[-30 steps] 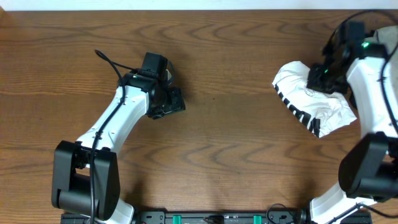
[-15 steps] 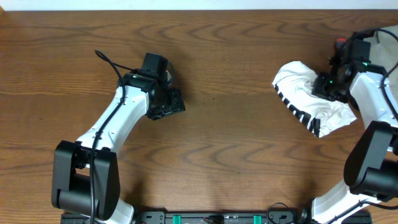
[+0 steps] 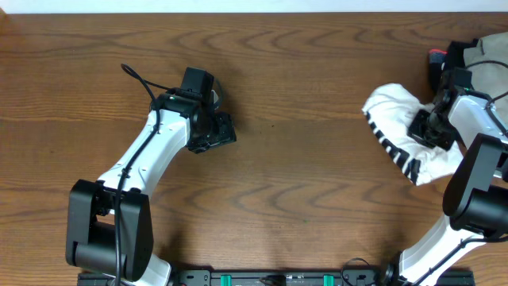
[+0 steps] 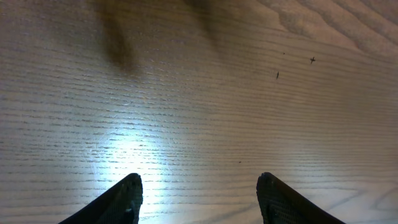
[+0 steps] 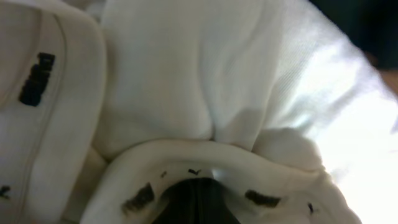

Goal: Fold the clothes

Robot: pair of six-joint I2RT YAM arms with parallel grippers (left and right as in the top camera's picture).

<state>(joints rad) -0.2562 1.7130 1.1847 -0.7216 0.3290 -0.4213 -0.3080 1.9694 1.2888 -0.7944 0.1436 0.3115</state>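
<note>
Overhead, clothes: a small white bundle (image 3: 394, 119) lies at 3 o'clock on the wooden table (image 3: 302, 199), with black stripes (image 3: 394, 149) along its 7 o'clock edge.
Overhead, right gripper: the right gripper (image 3: 425, 127) is set into the bundle's 3 o'clock side; cloth hides how its jaws stand.
Overhead, left gripper: the left gripper (image 3: 225, 131) is at 10 o'clock from the table's centre, over bare wood and well apart from the bundle.
Left wrist, left gripper: the left gripper (image 4: 199, 180) is released, jaws apart with nothing between them. Below is only fine-grained, faintly glossy wood.
Right wrist, right gripper: the right gripper (image 5: 194, 202) is clenched. A rolled lip of thin fabric bunches over it as it pushes the clothes, with nothing between its jaws.
Right wrist, cloth: soft, finely ribbed knit in puffy rounded folds, with black marks (image 5: 37, 78) at 9 o'clock.
Step in hand: probably settling the folded bundle.
Doing it well: stay low, ease off only once the layers lie flat, then lift straight up so the thin fabric is not dragged open.
</note>
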